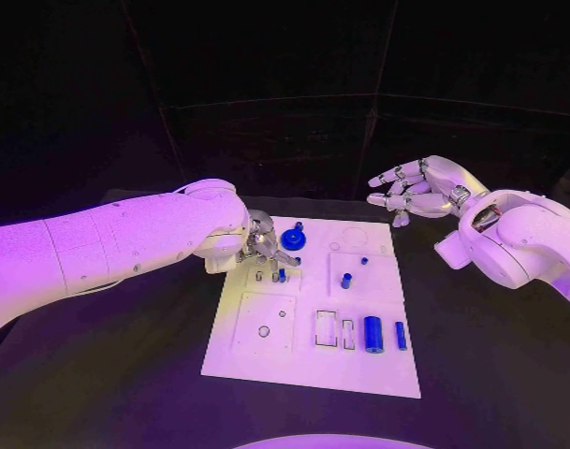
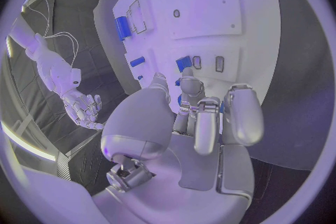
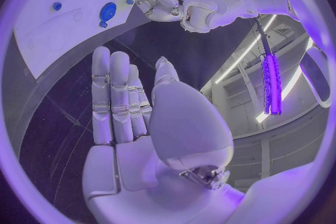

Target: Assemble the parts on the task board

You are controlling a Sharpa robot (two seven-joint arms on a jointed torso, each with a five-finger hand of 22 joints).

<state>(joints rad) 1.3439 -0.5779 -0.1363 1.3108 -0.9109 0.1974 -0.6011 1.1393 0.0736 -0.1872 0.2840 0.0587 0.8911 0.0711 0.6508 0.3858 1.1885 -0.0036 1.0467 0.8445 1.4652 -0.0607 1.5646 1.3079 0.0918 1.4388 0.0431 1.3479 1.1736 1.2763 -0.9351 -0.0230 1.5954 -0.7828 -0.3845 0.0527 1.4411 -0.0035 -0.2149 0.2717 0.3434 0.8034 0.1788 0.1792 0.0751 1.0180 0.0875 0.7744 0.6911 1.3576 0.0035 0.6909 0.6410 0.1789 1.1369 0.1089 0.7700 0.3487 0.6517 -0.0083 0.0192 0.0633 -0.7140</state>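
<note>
The white task board (image 1: pixel 314 351) lies in the middle of the black table. My left hand (image 1: pixel 260 248) hangs over its far left part with the fingers curled down. A round blue part (image 1: pixel 293 239) sits right beside those fingers. In the left wrist view bits of blue show between the curled fingers (image 2: pixel 190 89), and I cannot tell whether they grip anything. A small blue piece (image 2: pixel 183 63) stands in the board just beyond the fingertips. My right hand (image 1: pixel 419 192) is raised beyond the board's far right corner, fingers partly bent, holding nothing.
Two blue cylinders (image 1: pixel 372 334) (image 1: pixel 400 335) lie near the board's right front, next to two rectangular slots (image 1: pixel 327 328). Two small blue pegs (image 1: pixel 345 280) (image 1: pixel 363 261) stand further back. A round hole (image 1: pixel 263 330) marks the left front.
</note>
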